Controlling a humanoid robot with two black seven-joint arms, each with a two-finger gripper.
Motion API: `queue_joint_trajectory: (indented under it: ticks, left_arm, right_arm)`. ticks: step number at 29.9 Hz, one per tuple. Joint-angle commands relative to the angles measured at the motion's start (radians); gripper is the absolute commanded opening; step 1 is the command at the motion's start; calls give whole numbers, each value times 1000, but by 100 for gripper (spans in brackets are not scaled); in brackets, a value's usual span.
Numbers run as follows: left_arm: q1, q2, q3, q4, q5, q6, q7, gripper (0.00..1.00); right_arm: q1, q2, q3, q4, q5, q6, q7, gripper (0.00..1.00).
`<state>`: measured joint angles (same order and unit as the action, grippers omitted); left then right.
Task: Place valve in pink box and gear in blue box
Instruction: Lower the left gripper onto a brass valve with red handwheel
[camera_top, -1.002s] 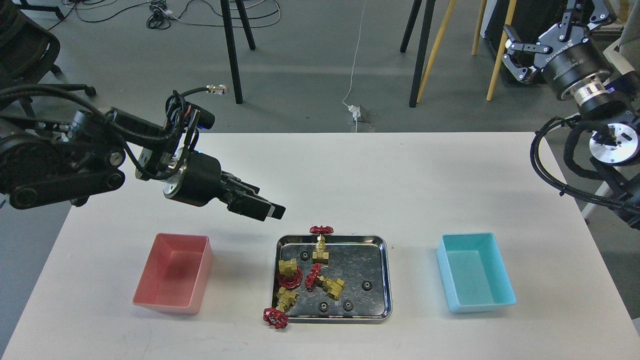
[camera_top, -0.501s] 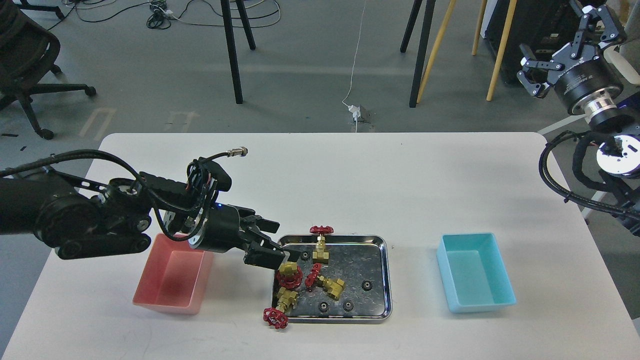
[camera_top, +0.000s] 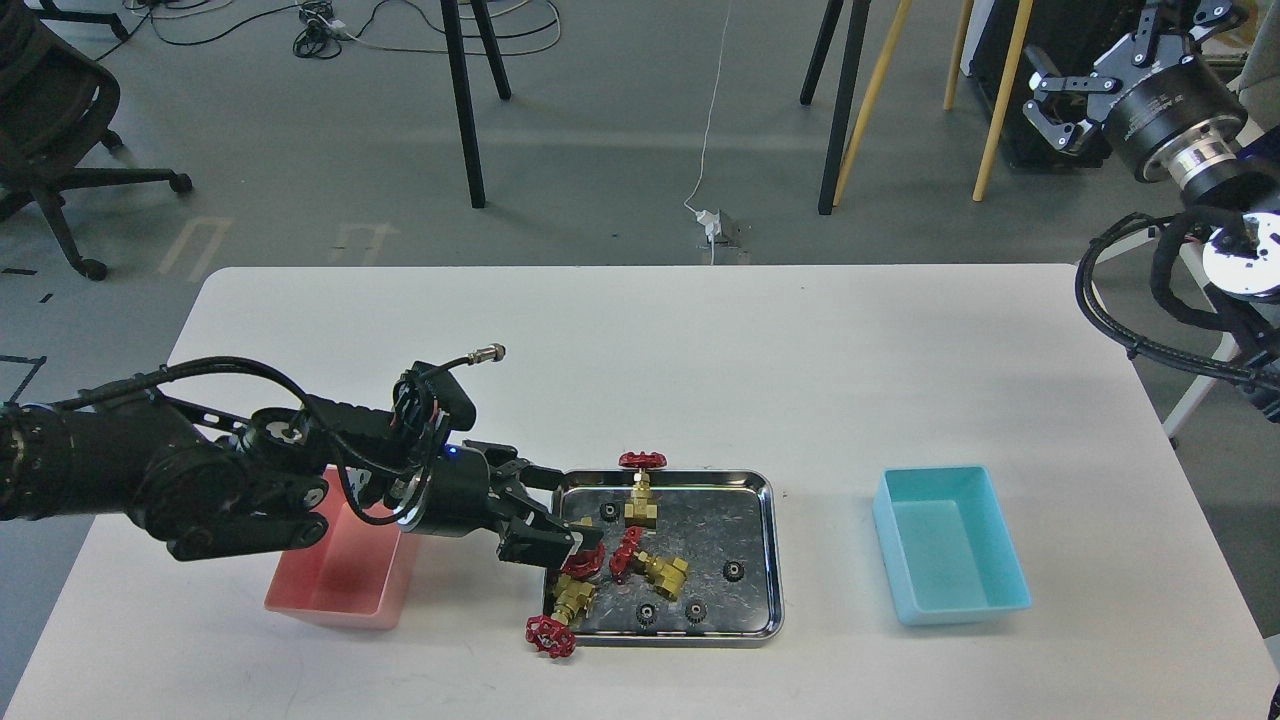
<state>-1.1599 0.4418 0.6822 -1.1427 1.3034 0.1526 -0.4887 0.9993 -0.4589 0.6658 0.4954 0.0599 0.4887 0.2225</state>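
Observation:
A steel tray holds several brass valves with red handwheels and several tiny black gears, such as one gear. My left gripper is low over the tray's left side, jaws apart above one valve, whose brass body is mostly hidden by the fingers. Other valves lie at the tray's back, middle and front left corner. The pink box is left of the tray, partly under my left arm. The blue box is to the right. My right gripper is open, high at the top right.
The white table carries only the tray and the two boxes. One valve's handwheel hangs over the tray's front left rim, another over the back rim. Chair and table legs stand on the floor behind.
My left gripper came down and to the right, from above the table towards the valve at the tray's left side. My right gripper shifted slightly at the top right.

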Motion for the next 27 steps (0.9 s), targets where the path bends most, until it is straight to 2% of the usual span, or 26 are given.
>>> queue_joint_trajectory:
  ticks: [1, 9, 19, 27]
  left_arm:
    - [14, 0, 0, 9, 13, 10, 0, 100]
    - [42, -2, 0, 14, 13, 10, 0, 98]
    - [45, -15, 0, 20, 14, 28, 0, 80]
    - [51, -15, 0, 21, 14, 30, 0, 72]
  right_arm:
    - [1, -1, 0, 0, 0, 0, 0, 99]
    - [-5, -3, -2, 0, 0, 0, 0, 99]
    - [-11, -4, -5, 0, 0, 0, 0, 99]
    - [-16, -4, -5, 0, 0, 0, 1, 99]
